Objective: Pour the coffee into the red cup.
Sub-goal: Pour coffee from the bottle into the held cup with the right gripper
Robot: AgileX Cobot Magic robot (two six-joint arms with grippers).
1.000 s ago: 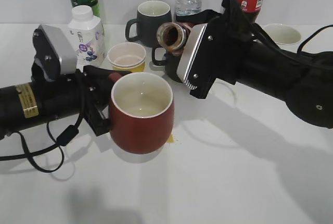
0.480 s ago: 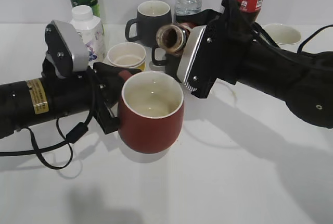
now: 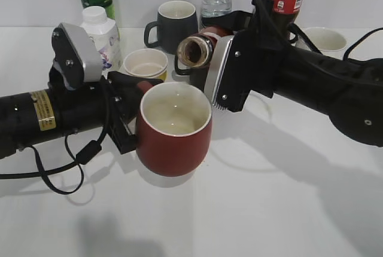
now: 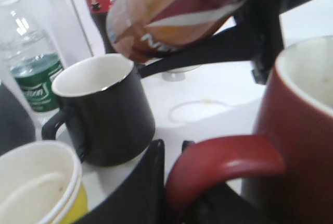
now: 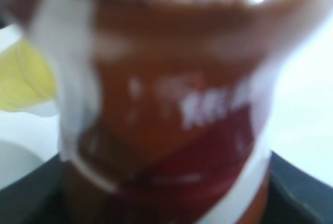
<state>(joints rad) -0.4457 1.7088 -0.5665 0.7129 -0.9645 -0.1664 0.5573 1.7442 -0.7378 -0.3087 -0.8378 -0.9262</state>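
Glossy red cup (image 3: 173, 130); curvy, seemingly clear coffee bottle (image 3: 196, 49).

red cup (image 3: 173, 131): glossy ceramic | coffee bottle (image 3: 200, 48): clear plastic | table (image 3: 269, 209): matt white

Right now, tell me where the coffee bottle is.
In the exterior view the coffee bottle lies tipped in the right gripper at centre, mouth up-right of the red cup, before a black mug.
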